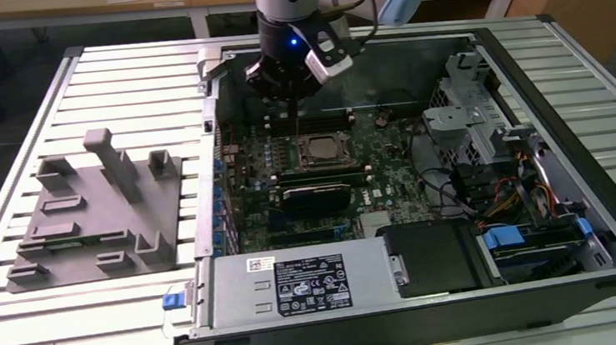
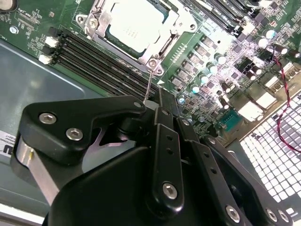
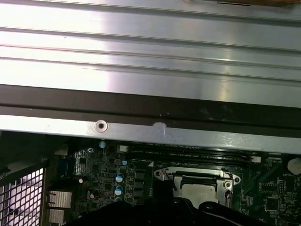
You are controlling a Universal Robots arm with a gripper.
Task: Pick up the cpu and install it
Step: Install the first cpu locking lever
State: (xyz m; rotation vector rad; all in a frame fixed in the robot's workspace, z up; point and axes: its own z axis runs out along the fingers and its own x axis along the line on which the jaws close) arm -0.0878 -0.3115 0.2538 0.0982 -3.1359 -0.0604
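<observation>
The cpu [image 1: 318, 149] is a pale silver square lying flat in the metal-framed socket in the middle of the green motherboard [image 1: 393, 186]. In both wrist views the cpu [image 2: 134, 23] [image 3: 195, 190] rests inside the socket frame. My black gripper [image 1: 295, 98] hangs over the board just behind the socket, near the case's back wall. A thin metal lever [image 2: 149, 84] rises from the socket's corner screw up into the gripper [image 2: 157, 101], whose fingers look shut on it. The same lever [image 1: 298, 123] shows as a fine upright line.
The open computer case [image 1: 571, 116] lies on a slatted metal table [image 1: 110, 81]. A grey fixture [image 1: 94, 216] with upright posts stands at the exterior view's left. A power supply [image 1: 295, 286], a drive cage [image 1: 483, 124] and cables crowd the case. Memory slots [image 2: 94, 66] flank the socket.
</observation>
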